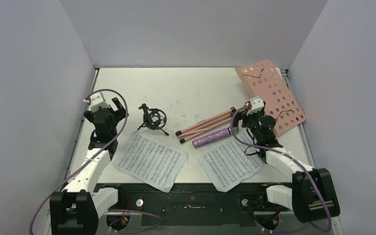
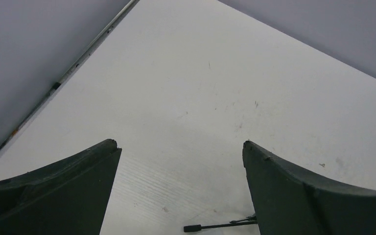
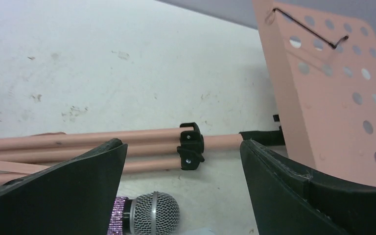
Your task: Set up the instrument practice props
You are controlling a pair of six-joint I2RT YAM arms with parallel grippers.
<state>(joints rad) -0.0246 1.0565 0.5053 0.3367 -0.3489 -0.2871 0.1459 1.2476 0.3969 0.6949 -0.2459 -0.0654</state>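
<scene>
Right gripper, spread wide, over pink music stand near right edge; probably stiff and light, so grab legs beside black collar.

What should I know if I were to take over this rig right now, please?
Left gripper: open, empty, over bare table, left of the mount.
Right gripper: open, empty, high, by the stand's folded legs and the mic's head.
Stand lies down at far right, mic beside its legs; left page and right page lie flat near the arms.
Done: nothing assembled.
Left: probably raise the stand, place the pages, seat the mic in the mount.
</scene>
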